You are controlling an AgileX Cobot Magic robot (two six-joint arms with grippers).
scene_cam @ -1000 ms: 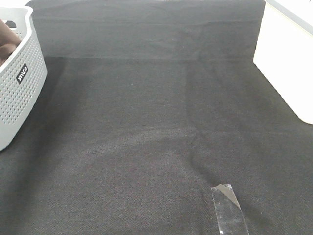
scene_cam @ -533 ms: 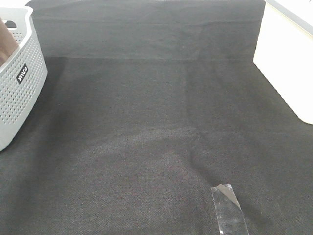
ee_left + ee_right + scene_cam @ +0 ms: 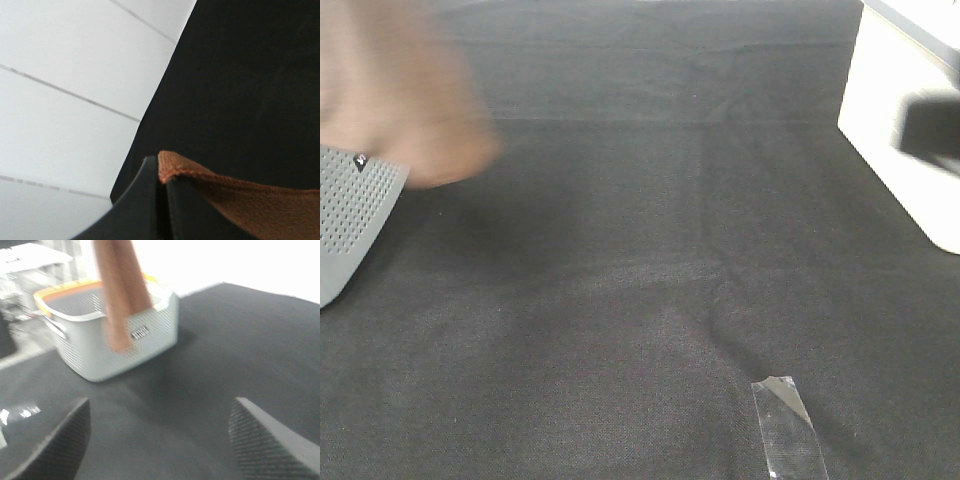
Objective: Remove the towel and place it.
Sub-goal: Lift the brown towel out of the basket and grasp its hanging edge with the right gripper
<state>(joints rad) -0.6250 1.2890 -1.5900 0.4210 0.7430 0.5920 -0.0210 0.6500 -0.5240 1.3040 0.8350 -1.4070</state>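
Observation:
The brown towel [image 3: 405, 100] hangs as a blurred mass at the far left, covering the top of the white perforated basket [image 3: 355, 210]. In the left wrist view my left gripper [image 3: 161, 170] is shut on a stitched edge of the towel [image 3: 240, 195]. The right wrist view shows the towel [image 3: 120, 295] dangling in a long strip over the basket [image 3: 115, 340], its lower end in front of the basket's wall. My right gripper [image 3: 159, 407] stands open and empty, well short of the basket. A dark blur of the right arm [image 3: 930, 128] shows at the right edge.
A black cloth [image 3: 640, 250] covers the table. A white box [image 3: 890, 150] stands at the far right. A strip of clear tape [image 3: 788, 430] lies near the front edge. White floor [image 3: 65, 100] lies beyond the table's edge in the left wrist view.
The towel has come up out of the basket and swung rightward, now blurred and hiding the basket's rim. The right arm has entered at the right edge.

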